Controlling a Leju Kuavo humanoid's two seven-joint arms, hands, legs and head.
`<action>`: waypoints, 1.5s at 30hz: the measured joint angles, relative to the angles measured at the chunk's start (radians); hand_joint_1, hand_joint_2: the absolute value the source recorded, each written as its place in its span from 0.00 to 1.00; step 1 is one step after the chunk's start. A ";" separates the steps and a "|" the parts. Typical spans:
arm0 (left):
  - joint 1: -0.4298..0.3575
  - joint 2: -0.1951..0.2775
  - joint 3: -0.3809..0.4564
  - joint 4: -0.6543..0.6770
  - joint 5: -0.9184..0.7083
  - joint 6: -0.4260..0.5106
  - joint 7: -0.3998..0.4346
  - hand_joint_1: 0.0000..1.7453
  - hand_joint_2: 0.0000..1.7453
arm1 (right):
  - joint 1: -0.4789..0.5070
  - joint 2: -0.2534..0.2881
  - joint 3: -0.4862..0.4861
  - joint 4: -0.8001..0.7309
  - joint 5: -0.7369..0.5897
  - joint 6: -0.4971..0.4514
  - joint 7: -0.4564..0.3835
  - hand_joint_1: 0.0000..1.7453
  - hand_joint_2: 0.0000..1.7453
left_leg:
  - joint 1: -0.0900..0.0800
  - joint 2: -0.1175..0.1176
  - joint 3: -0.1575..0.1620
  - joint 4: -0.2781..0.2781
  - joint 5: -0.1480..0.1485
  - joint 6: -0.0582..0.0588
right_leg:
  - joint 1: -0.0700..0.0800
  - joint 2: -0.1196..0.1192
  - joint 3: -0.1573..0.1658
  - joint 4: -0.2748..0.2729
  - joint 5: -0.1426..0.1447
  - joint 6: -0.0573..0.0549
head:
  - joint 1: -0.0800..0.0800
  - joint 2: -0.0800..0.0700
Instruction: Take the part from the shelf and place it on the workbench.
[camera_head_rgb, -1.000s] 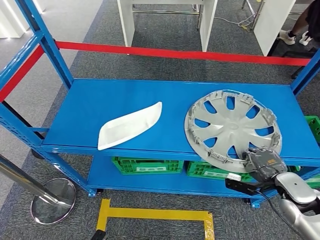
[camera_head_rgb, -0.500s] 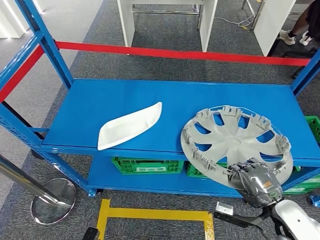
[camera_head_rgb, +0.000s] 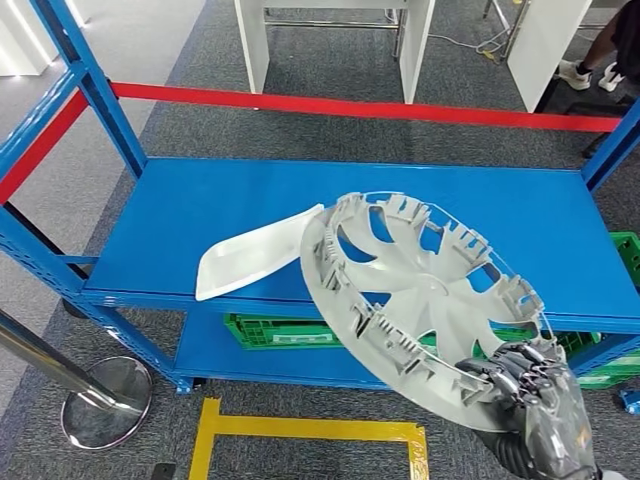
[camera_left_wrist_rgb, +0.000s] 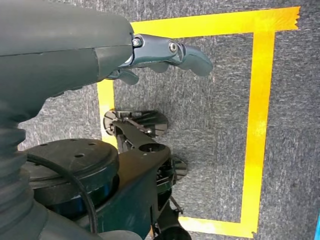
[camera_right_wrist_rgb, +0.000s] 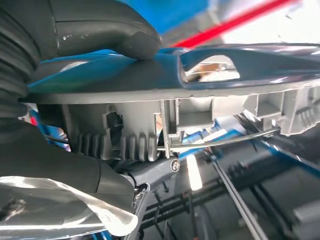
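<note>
Hubcap (camera_head_rgb: 423, 300): lifted off the blue shelf (camera_head_rgb: 189, 210), tilted, inner side up, hanging over the shelf's front edge. Right hand (camera_head_rgb: 540, 410) grips its near rim, fingers (camera_right_wrist_rgb: 113, 25) clamped on it. White trim piece (camera_head_rgb: 256, 255) lies near the front edge. Left hand (camera_left_wrist_rgb: 113, 50) holds nothing, fingers (camera_left_wrist_rgb: 188, 52) extended over carpet.

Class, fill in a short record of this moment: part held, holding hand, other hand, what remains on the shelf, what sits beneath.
Part held: silver hubcap, tilted, lifted off the blue shelf
Holding hand: right hand grips its near rim
Other hand: left hand holds nothing, over yellow floor tape
On shelf: white curved panel
Beneath: green crates
</note>
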 joint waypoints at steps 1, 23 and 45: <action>0.001 0.000 0.001 0.000 0.002 -0.001 -0.002 0.00 1.00 | 0.007 0.003 0.003 -0.010 -0.028 -0.017 -0.024 1.00 1.00 | 0.000 0.000 0.000 0.000 0.000 0.000 | 0.000 0.000 0.000 0.000 0.000 0.000 | 0.000 0.000; 0.008 0.001 0.003 0.001 -0.016 0.012 -0.039 0.00 1.00 | 0.109 0.227 -0.021 -0.150 -0.883 0.311 -0.558 1.00 1.00 | 0.000 0.000 0.000 0.000 0.000 0.000 | 0.001 0.001 0.000 0.000 0.000 0.000 | 0.000 0.000; 0.008 -0.002 -0.003 0.001 0.008 0.070 -0.054 0.00 1.00 | 0.172 0.392 -0.122 -0.164 -0.995 0.647 -0.559 1.00 1.00 | -0.002 0.001 0.001 0.002 0.000 0.000 | -0.001 0.001 0.001 -0.001 0.001 0.001 | 0.000 0.000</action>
